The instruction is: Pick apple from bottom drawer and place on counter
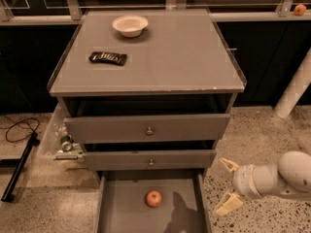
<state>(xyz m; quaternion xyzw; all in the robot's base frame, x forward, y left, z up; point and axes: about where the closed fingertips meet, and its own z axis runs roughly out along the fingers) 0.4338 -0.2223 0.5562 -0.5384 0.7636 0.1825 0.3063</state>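
Observation:
The small red apple (154, 198) lies on the flat grey floor of the pulled-out bottom drawer (121, 210), near its middle. The grey counter (160, 52) is the cabinet top above. My gripper (227, 186) is at the lower right, just outside the drawer's right wall and right of the apple, at about its height. Its two pale fingers are spread apart and hold nothing. Its shadow falls on the drawer floor right of the apple.
A white bowl (129, 25) and a dark snack wrapper (108, 58) lie on the counter. Two upper drawers with round knobs (149, 130) stand partly open above the bottom one. An orange fruit (300, 9) sits on the far ledge. A cable (17, 130) lies left.

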